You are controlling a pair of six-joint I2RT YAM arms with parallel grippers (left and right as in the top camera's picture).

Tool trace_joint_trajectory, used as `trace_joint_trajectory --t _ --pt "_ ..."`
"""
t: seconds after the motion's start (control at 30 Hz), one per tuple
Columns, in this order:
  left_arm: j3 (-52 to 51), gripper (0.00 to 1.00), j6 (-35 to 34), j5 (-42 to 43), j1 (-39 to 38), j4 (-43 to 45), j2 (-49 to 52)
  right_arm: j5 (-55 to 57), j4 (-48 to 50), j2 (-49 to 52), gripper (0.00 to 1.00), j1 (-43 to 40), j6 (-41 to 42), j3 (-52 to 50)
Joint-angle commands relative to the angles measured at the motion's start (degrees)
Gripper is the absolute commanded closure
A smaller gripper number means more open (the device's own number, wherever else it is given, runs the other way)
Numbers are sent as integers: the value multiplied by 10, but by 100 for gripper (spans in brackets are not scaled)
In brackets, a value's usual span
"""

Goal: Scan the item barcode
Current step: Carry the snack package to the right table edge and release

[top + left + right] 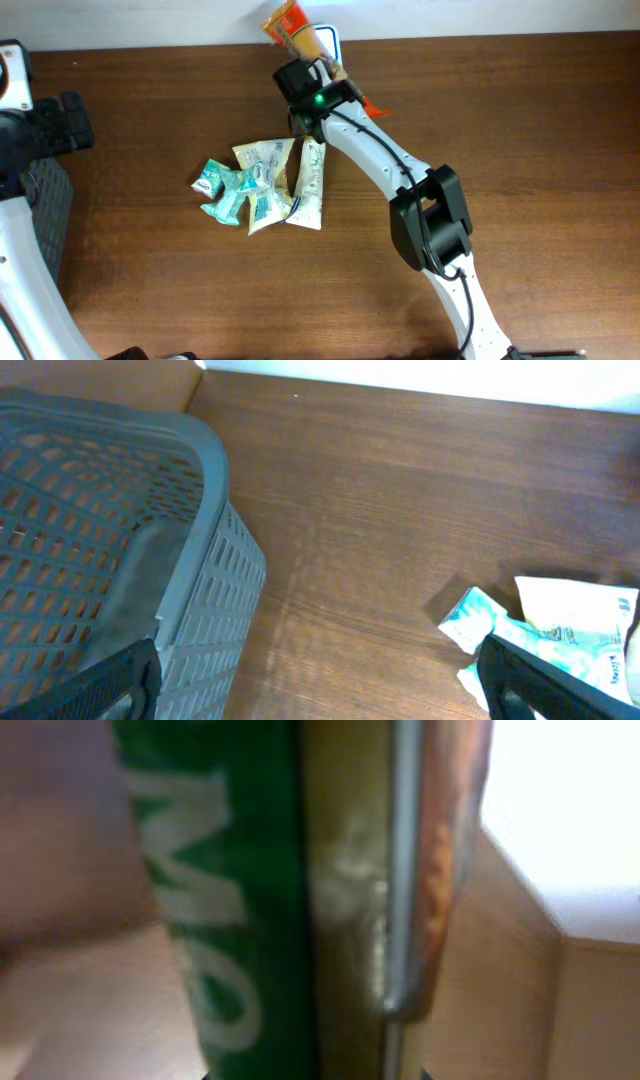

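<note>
My right gripper [305, 62] is shut on an orange snack packet [291, 24], held up at the far edge of the table near the top middle of the overhead view. In the right wrist view the packet [250, 890] fills the frame as a blurred green, gold and orange surface; no barcode is readable on it. The right gripper [310, 1065] shows only dark tips at the bottom edge. My left gripper [72, 122] hangs at the far left; its jaws [315, 675] stand wide apart with nothing between them.
A pile of teal-and-white sachets [262, 185] lies mid-table and shows at the right of the left wrist view [560, 625]. A grey mesh basket [215, 480] stands at the table's left edge [45, 205]. A small orange part of the held packet shows beside the right arm.
</note>
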Motion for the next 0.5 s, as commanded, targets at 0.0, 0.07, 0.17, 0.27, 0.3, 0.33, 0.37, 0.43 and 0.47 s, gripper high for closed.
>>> trace_joint_trajectory --t 0.0,0.07,0.17,0.27,0.3,0.33,0.37,0.43,0.47 --pt "1 1 7 6 4 1 1 -108 -42 -126 96 -3 53 15" --pt "1 1 7 6 4 1 1 -210 -103 -182 96 -16 72 15" --pt "1 1 7 6 4 1 1 -351 -198 -259 96 -70 117 15" --pt "1 1 7 6 4 1 1 -373 -294 -283 96 -166 147 15" --pt "1 1 7 6 4 1 1 -373 -322 -276 96 -215 147 8" --pt "1 1 7 6 4 1 1 -372 -331 -271 96 -240 146 2" --pt "1 1 7 6 4 1 1 -370 -335 -264 96 -267 146 -6" --pt "1 1 7 6 4 1 1 -371 -324 -251 96 -326 146 -45" --pt "1 1 7 6 4 1 1 -370 -312 -244 96 -352 144 -74"
